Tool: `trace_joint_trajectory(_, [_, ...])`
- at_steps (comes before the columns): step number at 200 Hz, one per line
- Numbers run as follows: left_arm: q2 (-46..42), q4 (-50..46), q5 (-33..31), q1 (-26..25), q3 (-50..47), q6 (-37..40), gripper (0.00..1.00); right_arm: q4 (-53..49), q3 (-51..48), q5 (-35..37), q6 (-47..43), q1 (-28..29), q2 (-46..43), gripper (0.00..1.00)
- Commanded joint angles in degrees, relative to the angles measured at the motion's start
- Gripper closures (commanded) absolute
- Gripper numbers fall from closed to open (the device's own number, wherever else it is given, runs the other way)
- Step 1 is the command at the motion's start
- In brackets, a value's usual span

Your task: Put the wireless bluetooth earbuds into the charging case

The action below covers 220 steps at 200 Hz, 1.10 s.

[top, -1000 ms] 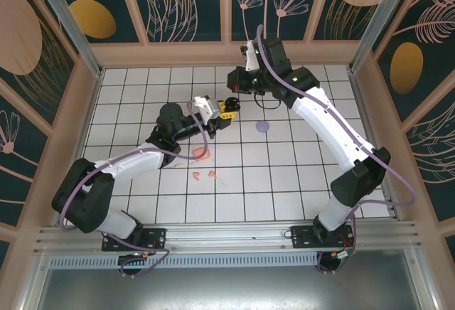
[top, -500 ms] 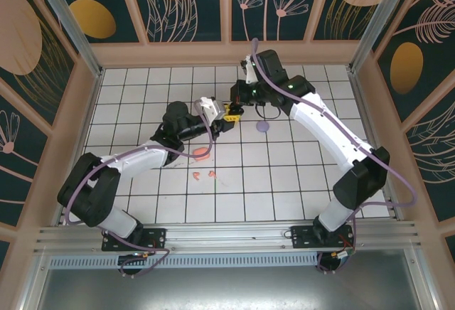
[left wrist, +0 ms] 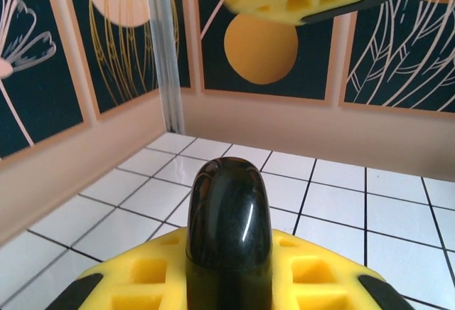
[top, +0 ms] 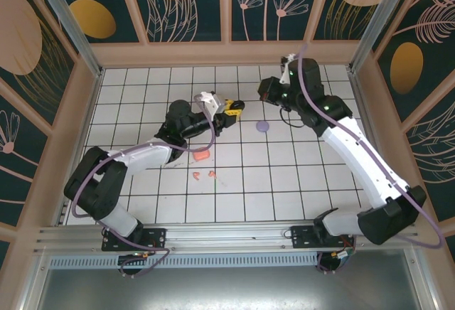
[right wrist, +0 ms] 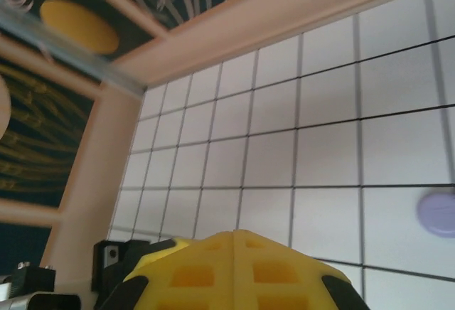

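case (left wrist: 229,217): glossy black | earbuds (top: 212,175): salmon-orange | disc (top: 262,126): lavender | floor (top: 284,175): white, black grid | walls (top: 192,18): teal, floral

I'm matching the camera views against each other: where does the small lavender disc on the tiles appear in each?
Top external: lavender disc on the tiles, just right of centre.
Right wrist: the disc at the right edge, below mid-height.
Shared landmark: white floor tiles with black grid lines.

Left hand (top: 232,107) gripping, right hand (top: 264,91) closed

White-black arms (top: 355,146), purple cables (top: 303,75)
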Motion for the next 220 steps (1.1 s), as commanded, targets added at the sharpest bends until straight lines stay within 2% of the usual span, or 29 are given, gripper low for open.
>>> trace_joint_trajectory(1, [3.87,-0.94,-3.20,0.25,3.00,-9.88,1.00,4.76,-5.86,5.63,2.87,-1.60,-1.84,0.97])
trace_joint_trajectory(27, [10.15,-7.93,-5.01,0.25,8.29,-21.84,1.00,6.33,-12.97,8.17,2.65,-2.60,-2.76,0.87])
trace_joint_trajectory(47, [14.41,-12.40,-5.40,0.27,11.71,-30.87,1.00,7.82,-16.89,9.22,2.65,-3.22,-2.84,0.71])
trace_joint_trajectory(68, [17.37,-9.83,-5.82,0.03,11.13,-40.78,1.00,9.56,-19.48,8.91,2.93,-3.72,-2.95,0.54])
trace_joint_trajectory(85, [19.35,-9.34,-6.60,-0.72,11.21,-45.30,1.00,10.41,-20.39,8.72,2.84,-3.85,-2.78,0.45])
trace_joint_trajectory(125, [24.98,-15.41,-7.84,-2.69,15.79,-50.98,1.00,11.48,-20.43,7.94,2.37,-4.03,-1.89,0.40])
trace_joint_trajectory(146, [28.53,-15.62,-7.25,-2.75,17.55,-54.43,1.00,11.58,-20.35,7.89,2.08,-4.12,-2.10,0.39])
trace_joint_trajectory(182, [31.84,-18.50,-7.79,-2.90,21.28,-56.01,0.99,11.14,-20.71,7.85,1.25,-4.28,-3.16,0.37])
trace_joint_trajectory(198, [33.02,-19.99,-8.41,-2.84,22.73,-56.91,0.94,11.14,-21.21,7.91,0.95,-4.38,-3.93,0.36])
trace_joint_trajectory(220, [34.77,-21.12,-8.96,-2.88,24.34,-58.38,0.93,11.29,-21.78,7.84,0.89,-4.81,-4.81,0.35])
